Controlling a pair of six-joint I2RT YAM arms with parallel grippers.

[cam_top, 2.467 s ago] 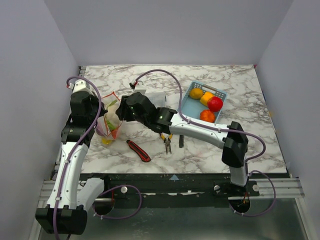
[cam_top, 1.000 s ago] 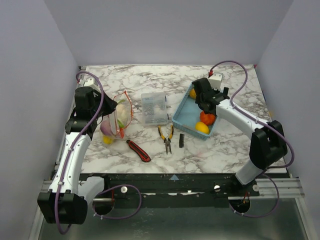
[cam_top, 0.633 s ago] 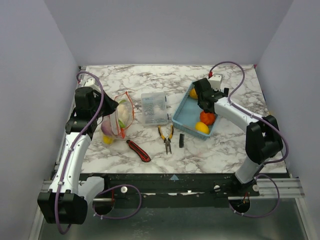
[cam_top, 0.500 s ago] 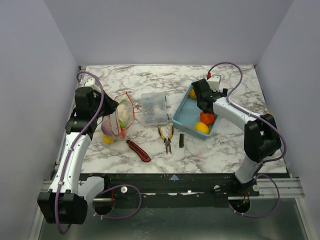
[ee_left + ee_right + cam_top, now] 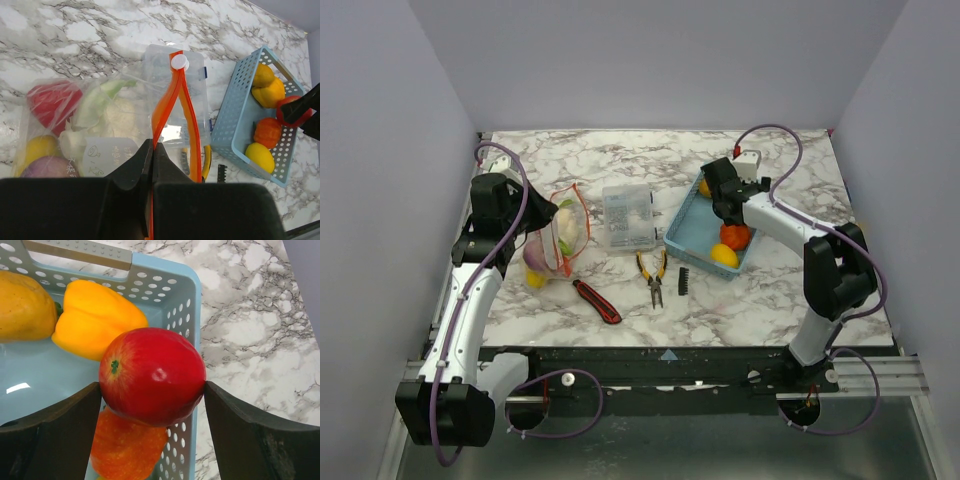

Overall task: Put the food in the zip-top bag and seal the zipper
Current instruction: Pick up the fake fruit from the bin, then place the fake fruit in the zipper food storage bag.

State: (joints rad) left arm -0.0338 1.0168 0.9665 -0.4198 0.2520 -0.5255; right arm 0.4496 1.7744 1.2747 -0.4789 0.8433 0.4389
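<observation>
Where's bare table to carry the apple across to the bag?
Bare marble lies along the back wall behind the compartment box and zip-top bag, and at the front right, in front of the basket. The band from bag to basket is crowded: box, pliers, utility knife.

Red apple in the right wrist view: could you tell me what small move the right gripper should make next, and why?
Probably lift the red apple straight up out of the blue basket: the right gripper has a finger against each of its sides, and the left gripper holds the zip-top bag by its zipper.
</observation>
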